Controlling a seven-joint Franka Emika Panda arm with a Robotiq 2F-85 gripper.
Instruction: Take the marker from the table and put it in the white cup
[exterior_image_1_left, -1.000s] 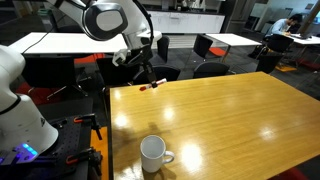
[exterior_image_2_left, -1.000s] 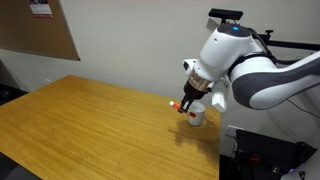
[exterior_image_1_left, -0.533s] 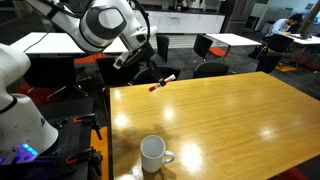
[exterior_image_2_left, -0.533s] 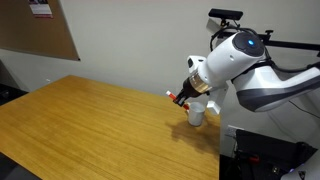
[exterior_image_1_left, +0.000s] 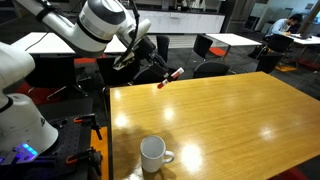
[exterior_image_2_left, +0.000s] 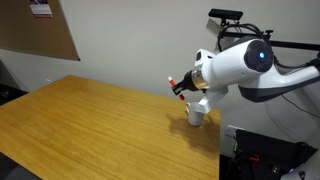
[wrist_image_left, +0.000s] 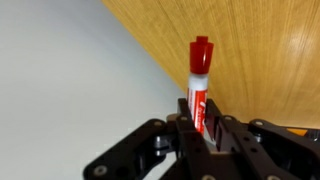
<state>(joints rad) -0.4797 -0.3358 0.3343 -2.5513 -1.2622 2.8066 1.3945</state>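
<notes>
My gripper is shut on the red marker, which sticks out from between the fingers with its red cap foremost. In both exterior views the gripper holds the marker in the air above the far edge of the honey-coloured table. The white cup stands upright on the table near its front edge, well away from the gripper in one exterior view. In the other, the arm partly hides it.
White tables and dark chairs stand behind the wooden table. The robot's white base is beside the table's corner. A cork board hangs on the wall.
The gripper has raised the marker, already held in the air, a little higher, tilting it as the arm swung up.
</notes>
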